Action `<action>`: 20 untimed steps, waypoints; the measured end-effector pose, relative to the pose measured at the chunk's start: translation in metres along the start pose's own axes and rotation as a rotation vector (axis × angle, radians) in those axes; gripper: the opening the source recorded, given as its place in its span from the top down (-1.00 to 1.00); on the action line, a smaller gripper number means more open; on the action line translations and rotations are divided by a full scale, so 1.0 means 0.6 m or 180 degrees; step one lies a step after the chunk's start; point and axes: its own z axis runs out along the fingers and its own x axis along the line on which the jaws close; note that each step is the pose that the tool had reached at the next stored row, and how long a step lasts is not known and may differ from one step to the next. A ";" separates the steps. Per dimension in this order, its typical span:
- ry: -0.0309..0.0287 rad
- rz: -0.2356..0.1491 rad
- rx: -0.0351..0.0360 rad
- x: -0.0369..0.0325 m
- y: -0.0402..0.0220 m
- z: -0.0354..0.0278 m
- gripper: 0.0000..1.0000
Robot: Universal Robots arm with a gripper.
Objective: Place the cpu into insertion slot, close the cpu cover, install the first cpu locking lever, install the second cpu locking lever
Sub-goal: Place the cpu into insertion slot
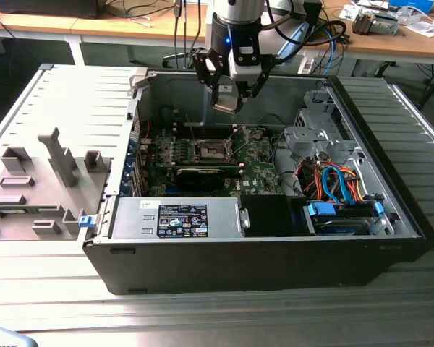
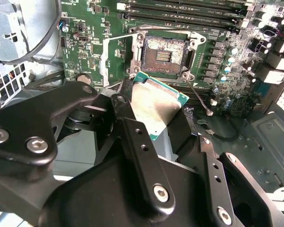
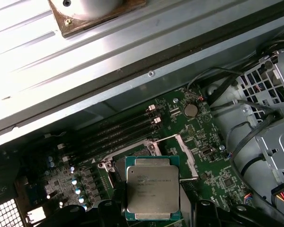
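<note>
The hand (image 1: 227, 100) hangs inside the open case (image 1: 275, 267), which lies on its side on the counter (image 1: 202, 318), and it is clamped on the cpu (image 3: 152, 187). Its fingers (image 2: 132, 137) pinch the chip by opposite edges, so the grey face and the underside are left free; I'd say that is so it can go flat into the slot (image 2: 163, 54) without anything fouling the seat. The chip is in the air, above the slot and just off to one side of it, touching nothing on the board (image 2: 85, 42). The slot sits near the middle of the board, beside the memory rails, and its dark centre is bare. The cover (image 2: 112, 61) is swung back to one side of the slot, and a thin lever (image 2: 201, 101) stands loose at the other, which leaves the way down open. In the second wrist view the chip looks tilted, likely only from the camera's angle.
</note>
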 end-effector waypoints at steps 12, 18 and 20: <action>-0.0004 0.0042 0.0000 0.000 0.000 0.001 -0.08; -0.0008 0.0091 -0.0001 0.000 0.000 0.001 -0.08; -0.0009 0.0106 -0.0002 0.000 0.000 0.001 -0.08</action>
